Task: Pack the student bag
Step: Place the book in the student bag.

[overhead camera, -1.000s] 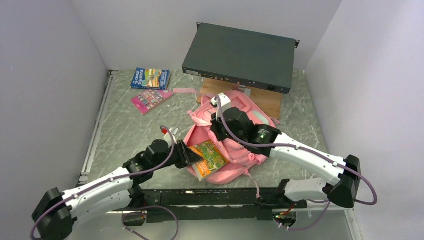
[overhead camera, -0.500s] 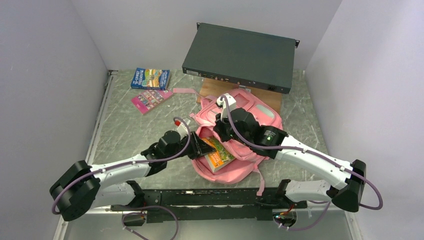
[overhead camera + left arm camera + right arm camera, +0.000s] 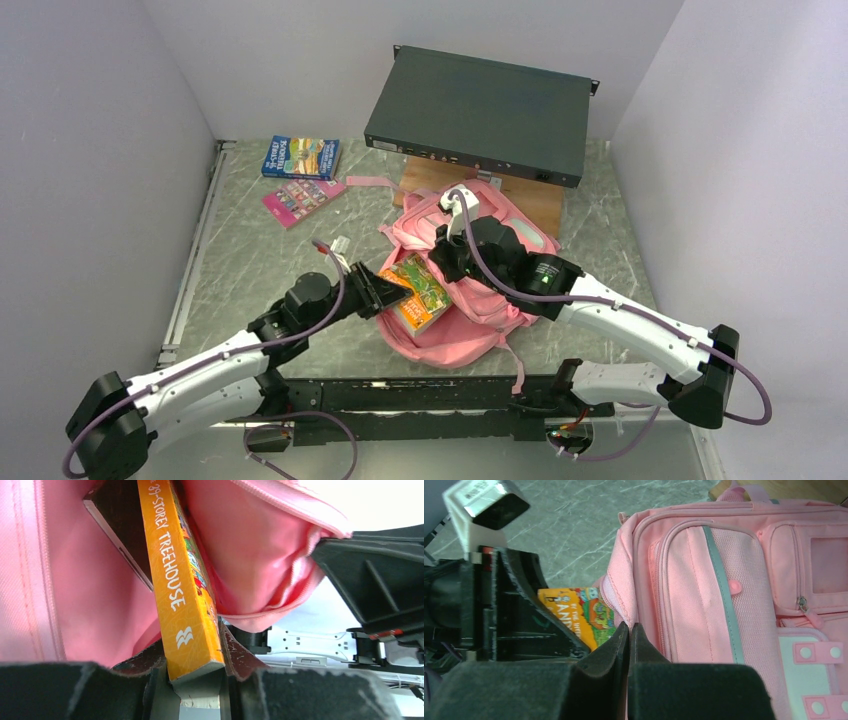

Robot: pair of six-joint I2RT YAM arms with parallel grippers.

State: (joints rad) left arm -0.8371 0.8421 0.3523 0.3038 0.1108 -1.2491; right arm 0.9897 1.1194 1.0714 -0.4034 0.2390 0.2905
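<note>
Student bag lay mid-tabletop, toward the near edge. Left pincer was part-closed, clamping an orange book by its end, the book's other end poking into the bag's mouth. Right pincer was fully closed at the mouth's rim. Couldn't tell whether it had fabric pinched.

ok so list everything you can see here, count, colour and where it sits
student bag: 1, pink, middle of the table
orange book: 1, orange, far end in the bag's opening
blue book: 1, blue, far left
pink book: 1, pink, just nearer than the blue book
flat box: 1, dark grey, far side, on the wooden board
wooden board: 1, brown, behind the bag
table: 1, green marbled
left gripper: 1, black, shut on orange book
right gripper: 1, black, shut on the bag's opening edge
</note>
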